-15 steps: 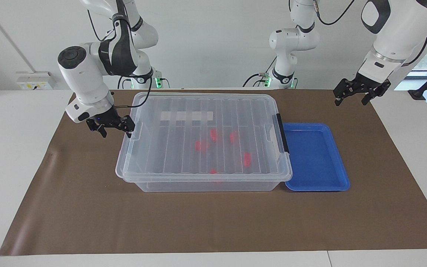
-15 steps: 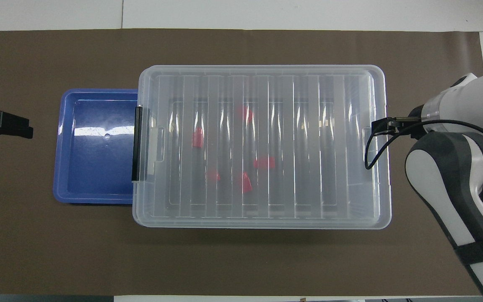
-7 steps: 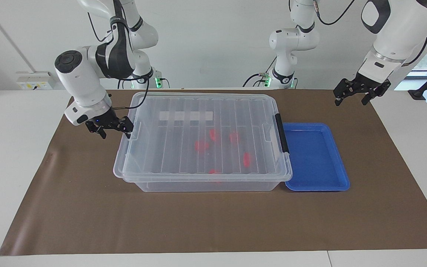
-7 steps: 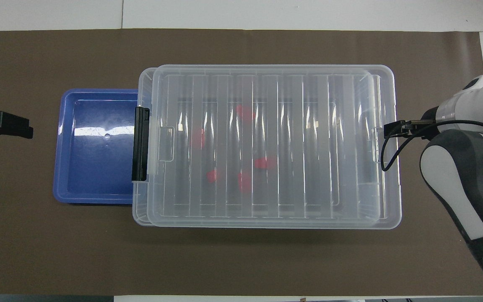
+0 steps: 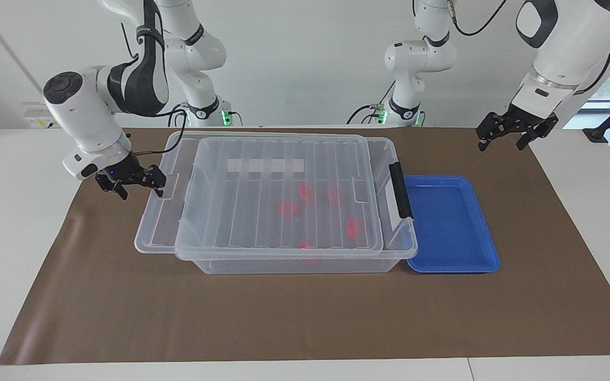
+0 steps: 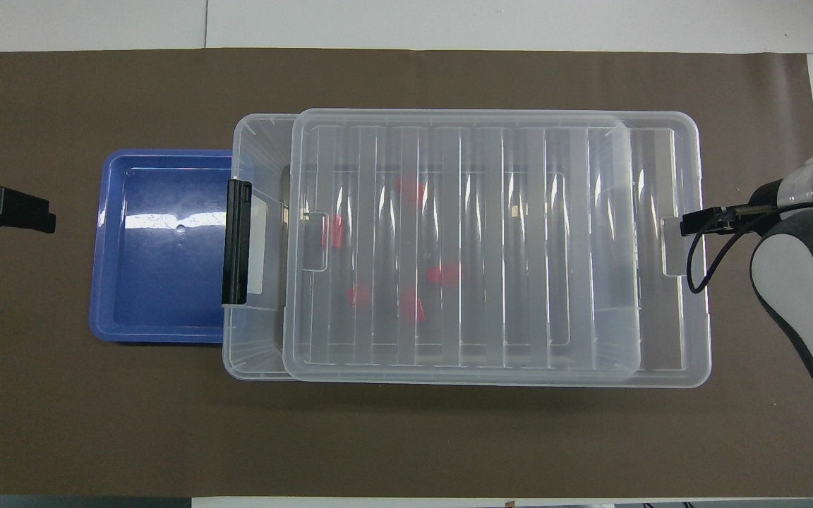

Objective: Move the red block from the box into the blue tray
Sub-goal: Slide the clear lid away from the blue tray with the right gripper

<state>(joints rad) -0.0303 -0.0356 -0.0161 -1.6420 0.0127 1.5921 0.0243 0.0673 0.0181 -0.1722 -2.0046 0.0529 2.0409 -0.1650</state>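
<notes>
White wall, white table [image 5: 24, 174] under a brown mat [image 5: 284, 317]. In the facing view, from its left side: right gripper [image 5: 136, 181] low at the lid [image 5: 262, 174] end, one fingertip hooked on the lid's edge tab, jaws spread wide and holding nothing. Ribbed clear lid sits shifted off the box [image 5: 305, 259] toward this gripper, overhanging that end; the box's other end is uncovered. Red blocks, e.g. one red block [image 5: 353, 227], lie on the box floor under the lid, well away from the right gripper. Black clip handle [image 5: 400, 197] at the uncovered end. Blue tray [image 5: 450, 225] touches the box there, nothing in it. Left gripper [image 5: 514, 132] hangs over the mat by the tray's outer edge, jaws wide, empty, waiting.
</notes>
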